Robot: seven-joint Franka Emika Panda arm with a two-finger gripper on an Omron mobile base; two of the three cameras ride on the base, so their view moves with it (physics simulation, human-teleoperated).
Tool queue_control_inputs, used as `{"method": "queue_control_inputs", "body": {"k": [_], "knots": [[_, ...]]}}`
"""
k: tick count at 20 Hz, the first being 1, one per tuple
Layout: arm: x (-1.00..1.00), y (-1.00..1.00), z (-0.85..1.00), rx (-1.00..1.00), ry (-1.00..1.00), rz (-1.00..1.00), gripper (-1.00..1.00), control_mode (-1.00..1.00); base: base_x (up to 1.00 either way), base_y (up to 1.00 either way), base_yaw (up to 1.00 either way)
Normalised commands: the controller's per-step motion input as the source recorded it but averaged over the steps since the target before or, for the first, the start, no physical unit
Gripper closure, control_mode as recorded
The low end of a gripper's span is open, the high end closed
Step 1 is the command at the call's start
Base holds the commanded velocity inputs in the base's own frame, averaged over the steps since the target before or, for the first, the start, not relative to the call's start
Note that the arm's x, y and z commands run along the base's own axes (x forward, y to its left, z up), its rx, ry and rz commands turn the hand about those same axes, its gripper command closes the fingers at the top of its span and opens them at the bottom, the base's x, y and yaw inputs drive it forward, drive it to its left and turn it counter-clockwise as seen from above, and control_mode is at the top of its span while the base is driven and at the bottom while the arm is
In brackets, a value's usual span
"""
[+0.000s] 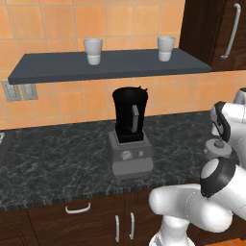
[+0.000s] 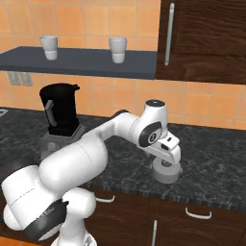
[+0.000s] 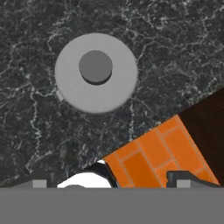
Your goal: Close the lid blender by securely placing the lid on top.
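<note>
End effector positioned above lid, prior to grasp.

The end effector (image 3: 111, 181), fingers spread and empty, hovers above and to one side of the round grey lid (image 3: 96, 79) lying on the black marble tabletop (image 3: 35, 127), not yet aligned for pickup.

No readable text, labels, brand marks or nos. anywhere. Blender (image 1: 129, 137) base has a round dial and small buttons, but any markings are too small/blurred to read. White cups (image 1: 93, 51) are plain.
</note>
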Motion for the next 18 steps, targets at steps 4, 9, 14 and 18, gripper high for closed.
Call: {"method": "queue_control_inputs", "body": {"k": [4,9,14,18], "knots": [[0.47,-0.01,-0.24,0.0,0.0,0.01,-1.0,-1.0,0.0,0.0,0.0],[0.39,-0.23,-0.42,0.0,0.0,0.02,-1.0,-1.0,0.0,0.0,0.0],[0.22,-0.41,-0.47,0.0,0.06,0.01,-1.0,-1.0,0.0,0.0,0.0],[0.24,-0.11,-0.16,0.0,0.01,0.0,-1.0,-1.0,0.0,0.0,0.0]]}}
